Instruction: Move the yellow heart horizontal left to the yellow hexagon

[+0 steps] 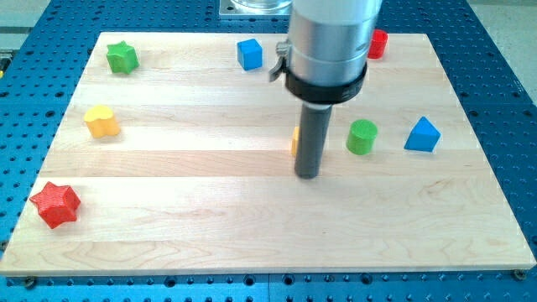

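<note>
Risk noted: wrong contact side, target barely visible.
From the left: red star (55, 204) at 8 o'clock, yellow heart (101, 122) at 9 o'clock, green star (122, 57) at 10 o'clock, all far from my tip (308, 174), a bare rod holding nothing. A yellow sliver (294, 141), likely the yellow hexagon, touches the rod's left; nudging it would shift the target. Wooden board (252, 235) on blue perforated table (503, 75); open space around the heart.

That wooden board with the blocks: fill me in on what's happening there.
My tip stands near the middle of the wooden board, right against a yellow-orange block mostly hidden behind the rod, its shape unclear. The yellow heart block sits far off at the view's left, untouched. The green cylinder lies just to the rod's right.
</note>
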Available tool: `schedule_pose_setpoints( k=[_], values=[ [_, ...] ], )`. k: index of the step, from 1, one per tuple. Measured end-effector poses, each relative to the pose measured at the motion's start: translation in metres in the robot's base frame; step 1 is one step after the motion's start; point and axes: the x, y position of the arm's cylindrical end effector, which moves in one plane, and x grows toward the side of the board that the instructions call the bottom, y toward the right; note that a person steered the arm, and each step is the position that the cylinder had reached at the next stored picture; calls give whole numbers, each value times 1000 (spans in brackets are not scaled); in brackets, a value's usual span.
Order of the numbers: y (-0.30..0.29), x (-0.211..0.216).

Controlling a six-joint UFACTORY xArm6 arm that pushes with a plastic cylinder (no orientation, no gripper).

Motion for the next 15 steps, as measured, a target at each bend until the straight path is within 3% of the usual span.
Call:
schedule_pose_setpoints(
  k=[1,4,6,8,11,12,13,15],
  values=[
    [-75,-2],
    [-145,-115],
    [-253,-120],
    [-319,-107],
    [-141,-65],
    [-150,-64],
    [-101,-64],
    [-135,-41]
  ],
)
